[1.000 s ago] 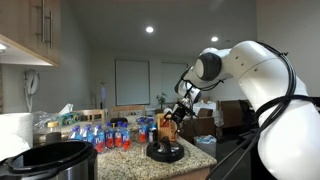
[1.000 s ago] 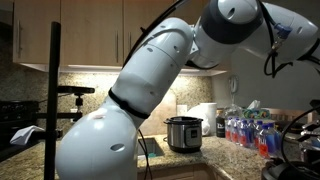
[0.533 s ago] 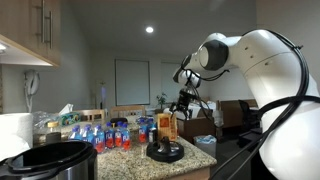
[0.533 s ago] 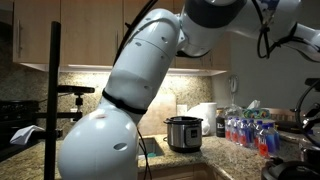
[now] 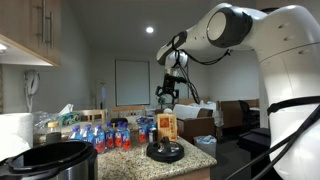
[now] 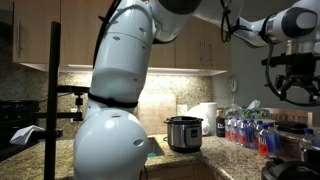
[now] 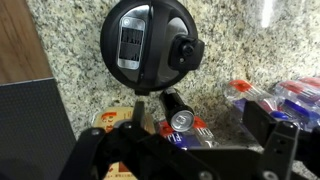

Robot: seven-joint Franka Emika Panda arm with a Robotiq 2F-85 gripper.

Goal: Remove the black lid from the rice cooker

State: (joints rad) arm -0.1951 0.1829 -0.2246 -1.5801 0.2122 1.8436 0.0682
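The black lid (image 5: 165, 152) lies flat on the granite counter, knob up; it fills the top of the wrist view (image 7: 148, 45). The rice cooker (image 5: 55, 160), black with a silver rim band, stands uncovered at the counter's near left, well apart from the lid. My gripper (image 5: 167, 93) hangs high above the lid, and it also shows in an exterior view (image 6: 290, 88). In the wrist view the gripper (image 7: 200, 135) has its fingers spread wide with nothing between them.
Water bottles with blue caps (image 5: 105, 137) and a black drink can (image 7: 180, 118) stand beside the lid. An orange box (image 5: 167, 127) stands right behind it. A white paper towel roll (image 5: 12, 135) is at far left. A silver-bodied cooker (image 6: 183, 133) stands by the backsplash.
My arm has lifted: the gripper rose from just above the lid to well above it and swung slightly left. The lid stayed on the counter.
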